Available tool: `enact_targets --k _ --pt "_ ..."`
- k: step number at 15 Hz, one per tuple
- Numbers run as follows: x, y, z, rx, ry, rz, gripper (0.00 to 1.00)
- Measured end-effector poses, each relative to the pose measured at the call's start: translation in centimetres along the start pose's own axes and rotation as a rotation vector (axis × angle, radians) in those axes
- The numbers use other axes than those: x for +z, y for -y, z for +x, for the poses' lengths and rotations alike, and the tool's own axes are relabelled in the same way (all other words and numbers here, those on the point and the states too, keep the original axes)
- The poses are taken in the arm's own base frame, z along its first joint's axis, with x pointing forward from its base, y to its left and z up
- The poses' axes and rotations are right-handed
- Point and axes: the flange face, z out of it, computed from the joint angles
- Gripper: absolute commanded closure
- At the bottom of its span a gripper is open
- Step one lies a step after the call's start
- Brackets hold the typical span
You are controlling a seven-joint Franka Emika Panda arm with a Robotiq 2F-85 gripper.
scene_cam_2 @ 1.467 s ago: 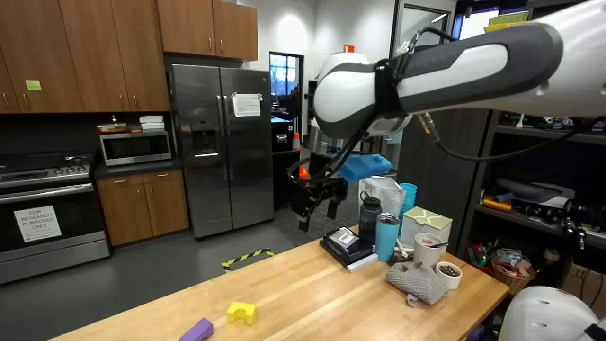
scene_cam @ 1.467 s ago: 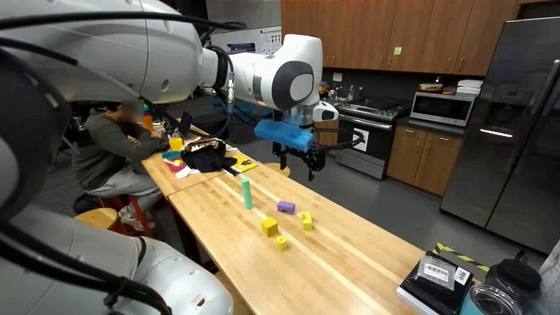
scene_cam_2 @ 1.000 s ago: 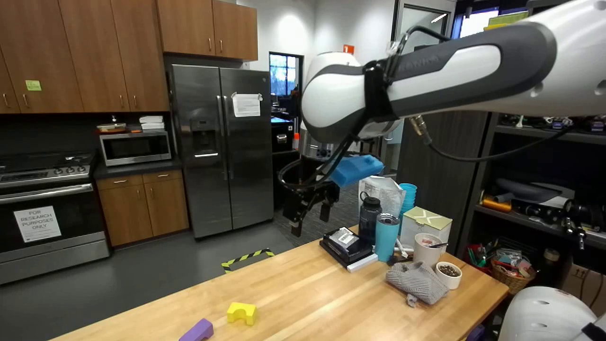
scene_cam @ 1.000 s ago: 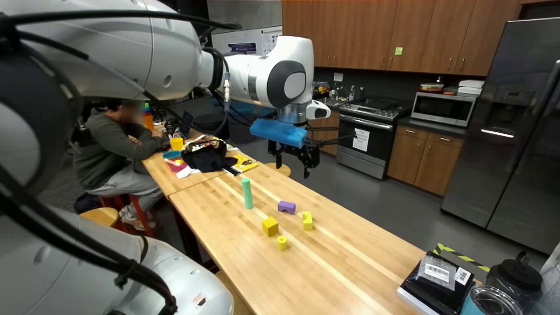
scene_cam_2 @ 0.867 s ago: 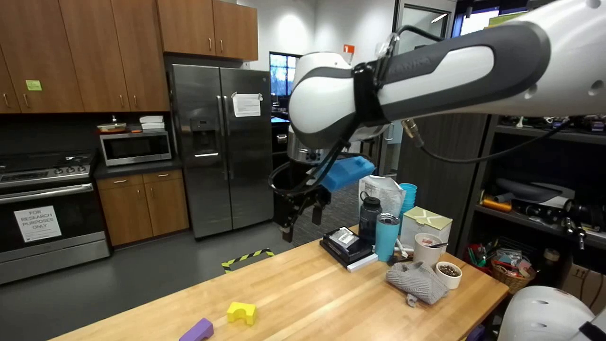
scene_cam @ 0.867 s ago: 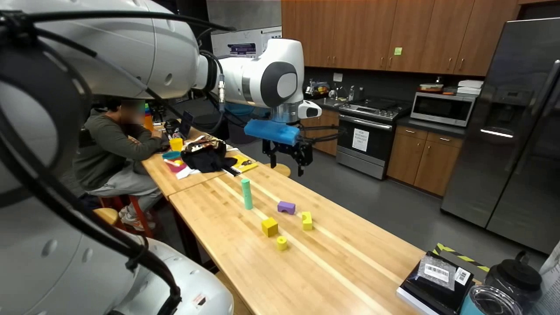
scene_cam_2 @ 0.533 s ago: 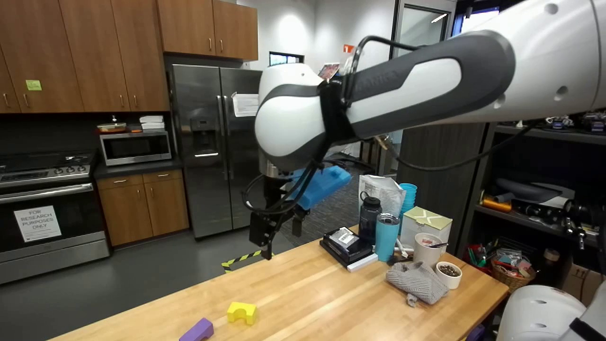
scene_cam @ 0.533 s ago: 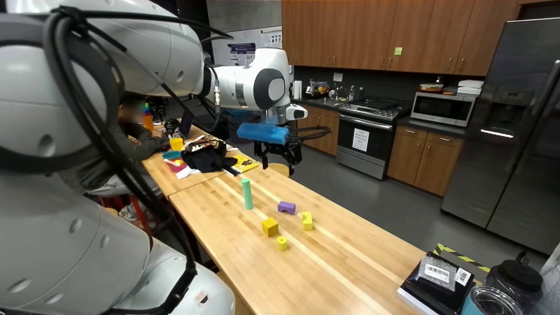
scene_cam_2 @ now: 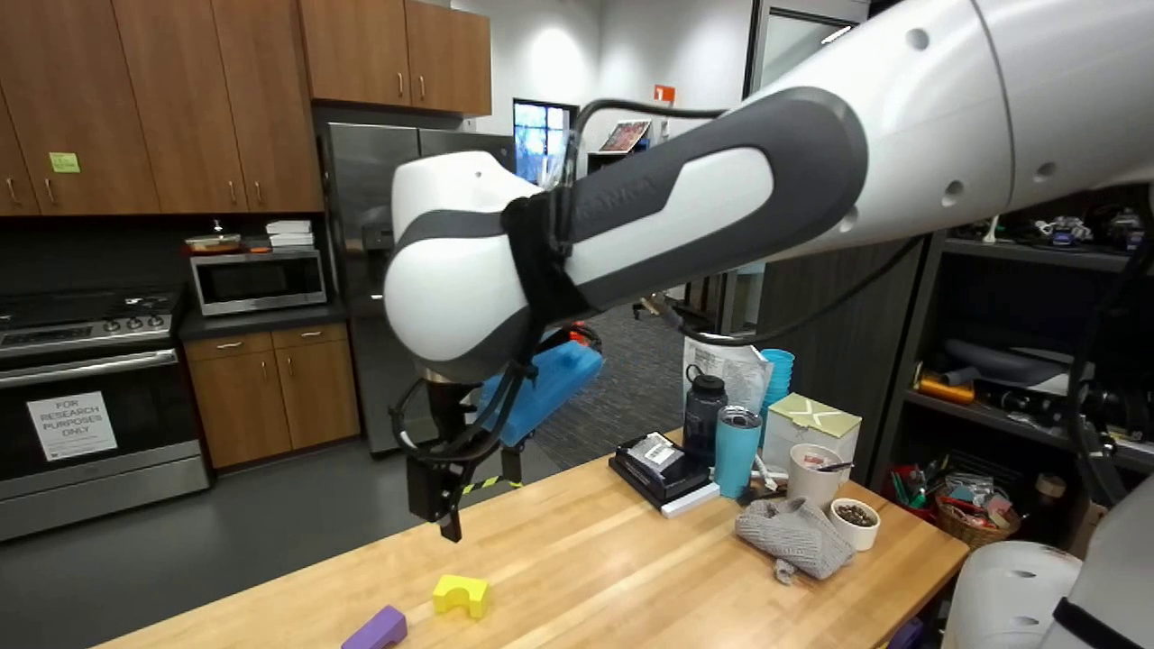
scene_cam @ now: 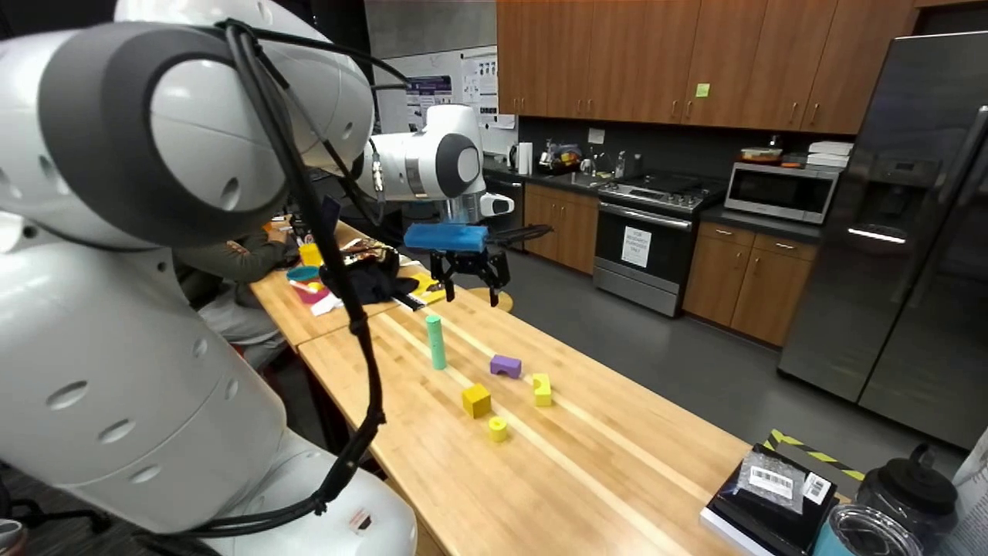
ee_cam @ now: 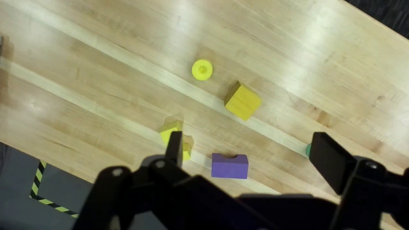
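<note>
My gripper [scene_cam: 472, 299] is open and empty, held above the table [scene_cam: 617, 463]; it also shows in an exterior view [scene_cam_2: 481, 507] and the wrist view [ee_cam: 247, 140]. A purple block with a notch [ee_cam: 229, 169] lies between the fingers in the wrist view, below them. A yellow arch block [ee_cam: 166, 131] is partly hidden behind one finger. A green cylinder [scene_cam: 436, 344] stands upright; in the wrist view the other finger hides most of it. A yellow cube [ee_cam: 245, 103] and a small yellow round piece with a hole [ee_cam: 202, 70] lie farther off.
A black package [scene_cam_2: 663, 464], a dark bottle [scene_cam_2: 704, 419], a blue tumbler [scene_cam_2: 737, 451], a grey cloth [scene_cam_2: 793, 536] and cups stand at one table end. A dark bag [scene_cam: 374, 278] lies at the other end, where a person sits.
The arm has swung over the table: my gripper moved left in both exterior views and sank lower in one of them. The blocks have not moved; the gripper stays open.
</note>
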Motion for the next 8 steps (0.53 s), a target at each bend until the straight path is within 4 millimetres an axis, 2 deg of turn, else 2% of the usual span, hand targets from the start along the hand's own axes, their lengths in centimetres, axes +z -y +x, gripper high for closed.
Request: enact_targets --k 8 --pt "0.1 6.5 2.1 -0.126 -0.004 -0.042 0.0"
